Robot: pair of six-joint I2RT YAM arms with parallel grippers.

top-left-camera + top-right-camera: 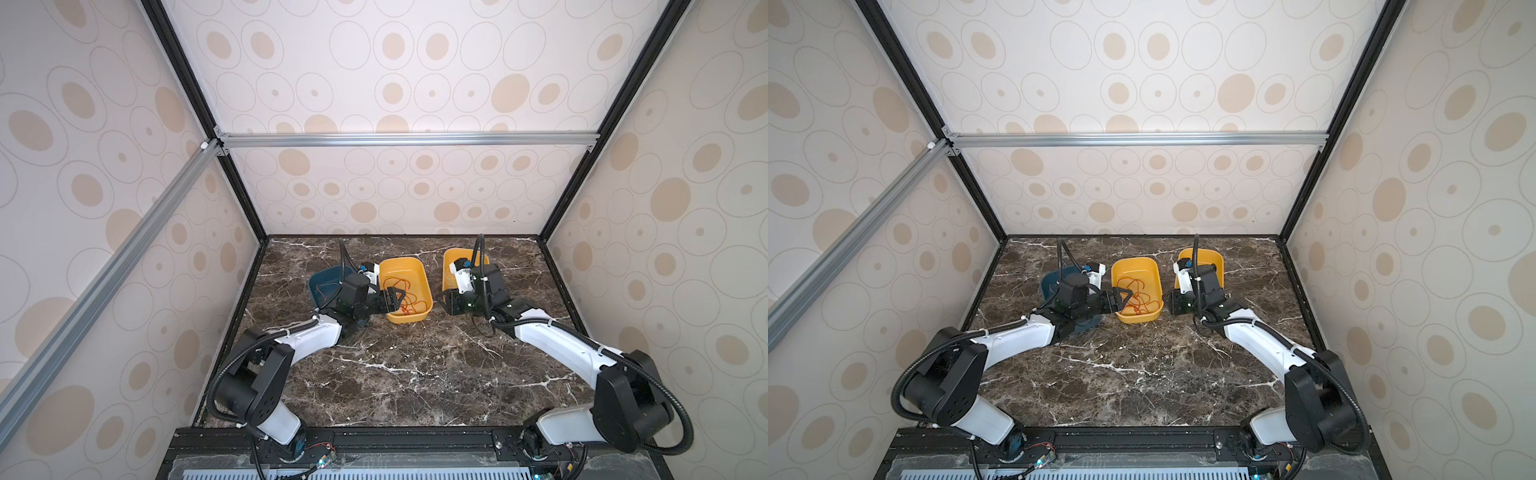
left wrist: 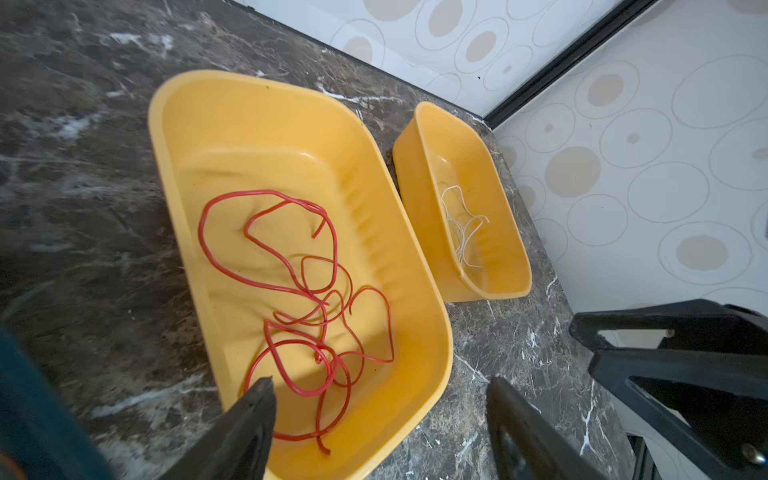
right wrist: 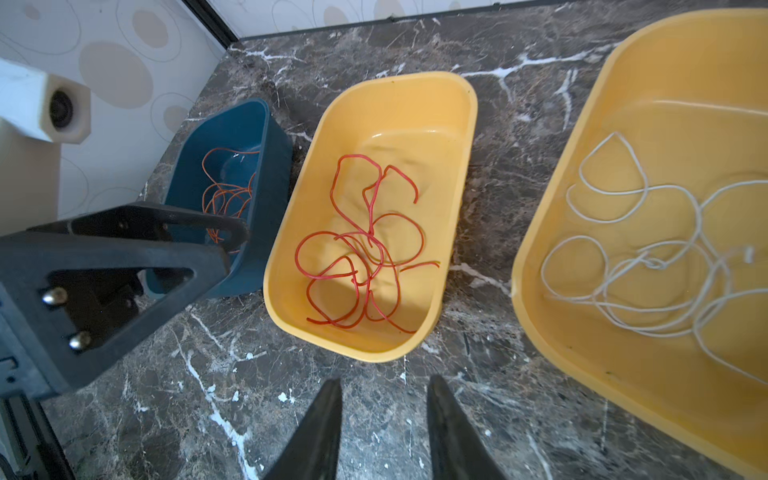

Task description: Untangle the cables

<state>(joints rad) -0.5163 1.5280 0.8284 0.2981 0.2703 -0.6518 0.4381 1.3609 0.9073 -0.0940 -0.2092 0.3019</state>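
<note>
The cables lie apart in three trays. A red cable (image 2: 291, 291) curls in loose loops in the middle yellow tray (image 2: 432, 316). A white cable (image 3: 648, 257) rests in the other yellow tray (image 3: 536, 232), and an orange cable (image 3: 224, 191) in the blue tray (image 3: 274, 137). My left gripper (image 2: 380, 390) hangs open over the near end of the middle tray, one finger above the red loops, holding nothing. My right gripper (image 3: 384, 386) stands open over bare table between the two yellow trays, empty. In both top views the grippers (image 1: 395, 297) (image 1: 1177, 301) flank the middle tray.
The three trays sit in a row near the back of the dark marble table (image 1: 415, 365). Patterned walls and black frame posts (image 1: 249, 208) close in the back and sides. Thick black hoses arch over both arms.
</note>
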